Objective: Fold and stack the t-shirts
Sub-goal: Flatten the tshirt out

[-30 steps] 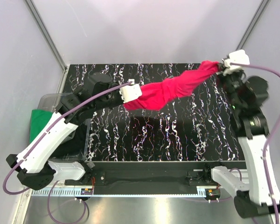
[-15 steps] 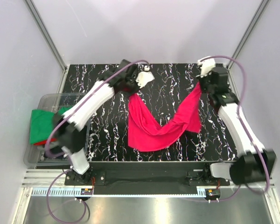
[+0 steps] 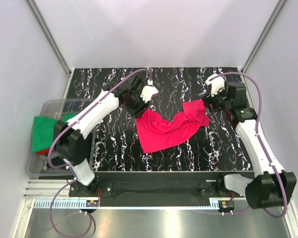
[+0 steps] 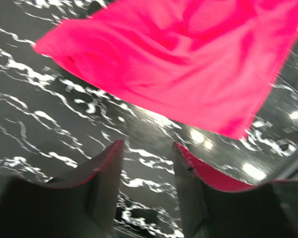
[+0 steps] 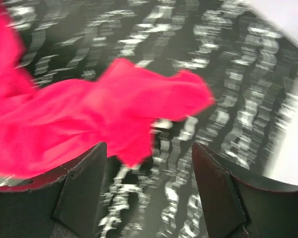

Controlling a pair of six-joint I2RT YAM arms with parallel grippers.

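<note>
Laying-out step: the crimson t-shirt (image 3: 166, 131) is lying rumpled at the centre of the table (image 3: 114, 144). The left gripper (image 4: 148, 146), at its 11 o'clock, and the right gripper (image 5: 149, 146), at 2 o'clock, are hovering with jaws apart and empty. Next is likely pinching corners to flatten it.

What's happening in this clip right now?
Two arms are working on a crimson t-shirt, which lies crumpled and unfolded on the marbled table. The left end effector and right end effector hover open by its far corners, gripping nothing. A green t-shirt waits in the clear bin at the left.
</note>
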